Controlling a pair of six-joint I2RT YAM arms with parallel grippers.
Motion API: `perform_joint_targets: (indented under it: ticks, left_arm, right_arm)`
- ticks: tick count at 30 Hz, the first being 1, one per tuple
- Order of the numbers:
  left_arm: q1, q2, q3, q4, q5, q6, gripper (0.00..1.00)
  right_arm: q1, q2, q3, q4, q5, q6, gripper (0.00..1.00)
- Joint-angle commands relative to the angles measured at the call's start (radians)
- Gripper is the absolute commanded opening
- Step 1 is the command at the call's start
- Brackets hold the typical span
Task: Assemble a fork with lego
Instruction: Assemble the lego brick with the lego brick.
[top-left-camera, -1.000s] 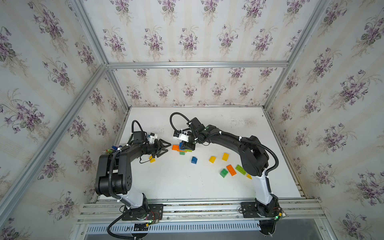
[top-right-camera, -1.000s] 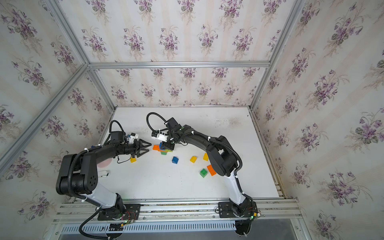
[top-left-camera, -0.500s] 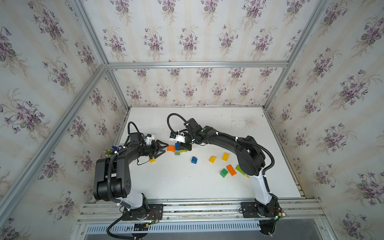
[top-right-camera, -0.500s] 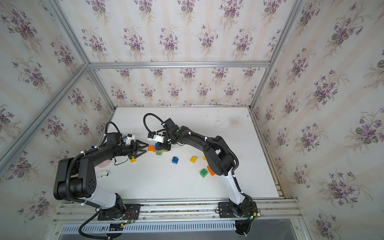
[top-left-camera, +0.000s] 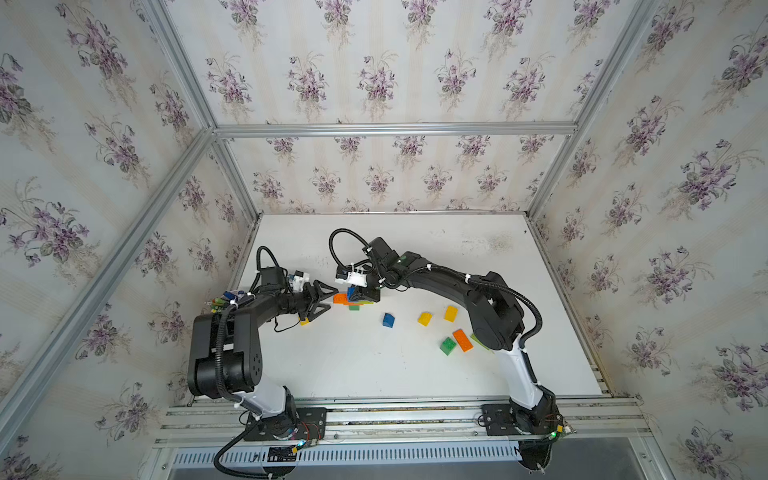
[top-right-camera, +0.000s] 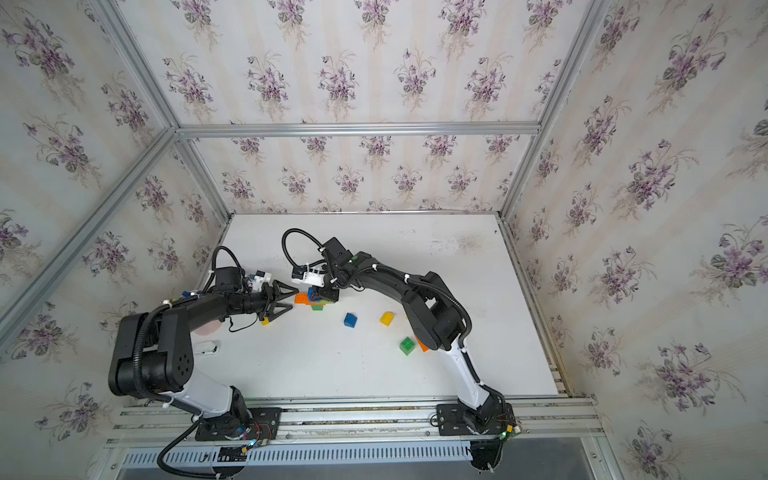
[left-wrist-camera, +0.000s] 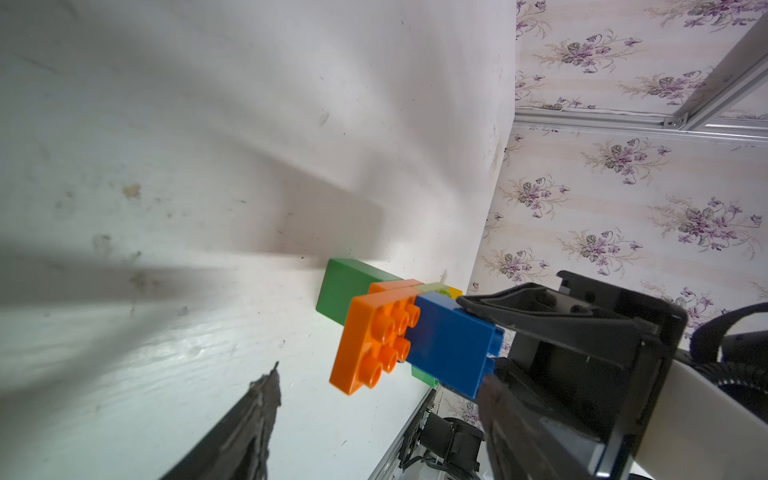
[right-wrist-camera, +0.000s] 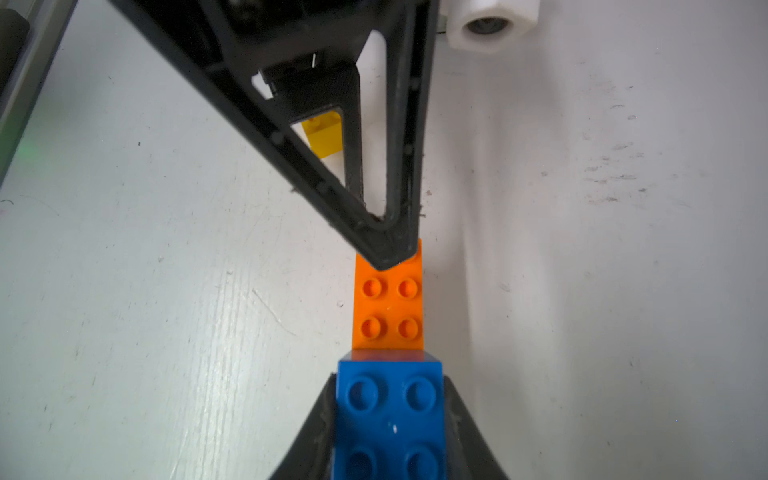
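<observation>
Orange brick (right-wrist-camera: 388, 303): sits at the near-left end of the half-built lego assembly (top-left-camera: 353, 300) on the white bench (top-left-camera: 374, 365), studs showing; part of it runs under the blue brick.
Blue brick (right-wrist-camera: 390, 415): pressed onto the orange brick, clamped at its two sides by the right gripper (right-wrist-camera: 390, 419), whose jaws are closed on it.
Assembly: lies left of the bench's middle, between the two grippers; the left wrist view shows a dark green brick (left-wrist-camera: 345, 286) under the orange one, with lime and yellow pieces behind.
Left gripper (top-left-camera: 326, 297): jaws apart, holding nothing; the tip of one finger (right-wrist-camera: 386, 253) overlaps the far end of the orange brick, contact cannot be told.
Small yellow brick (top-left-camera: 304, 321): on the bench just under the left gripper, apart from the assembly.
Loose bricks: a blue one (top-left-camera: 388, 320), two yellow ones (top-left-camera: 424, 318) (top-left-camera: 451, 313), a green one (top-left-camera: 447, 345) and an orange one (top-left-camera: 462, 340) lie scattered on the bench toward the right arm's base.
Marker pens (top-left-camera: 226, 300): bunched at the bench's left edge beside the left arm.
</observation>
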Motion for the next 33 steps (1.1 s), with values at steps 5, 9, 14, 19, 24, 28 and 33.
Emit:
perform_joint_targets:
  ticks: [5, 9, 14, 19, 24, 28, 33]
  left_arm:
    - [0.000, -0.002, -0.011, 0.013, 0.020, 0.023, 0.83]
    - [0.000, -0.001, -0.019, 0.026, 0.025, 0.019, 0.84]
    - [-0.008, -0.027, -0.027, 0.013, 0.016, 0.022, 0.84]
    - [-0.017, -0.054, -0.051, 0.018, 0.008, 0.006, 0.83]
    - [-0.029, -0.082, -0.084, 0.024, -0.001, -0.011, 0.81]
    - [-0.050, -0.107, -0.096, 0.025, -0.014, -0.021, 0.82]
    - [-0.072, -0.123, -0.102, 0.022, -0.037, -0.035, 0.83]
  right_arm:
    - [0.008, -0.016, 0.006, -0.016, -0.009, 0.007, 0.51]
    - [0.008, -0.032, 0.010, -0.009, -0.018, 0.018, 0.56]
    - [0.004, -0.095, -0.046, 0.009, 0.012, 0.048, 0.56]
    - [0.000, -0.215, -0.198, 0.087, 0.054, 0.114, 0.54]
    - [-0.002, -0.349, -0.393, 0.168, 0.137, 0.202, 0.54]
    - [-0.008, -0.418, -0.516, 0.195, 0.175, 0.243, 0.55]
    - [-0.029, -0.459, -0.621, 0.226, 0.202, 0.303, 0.56]
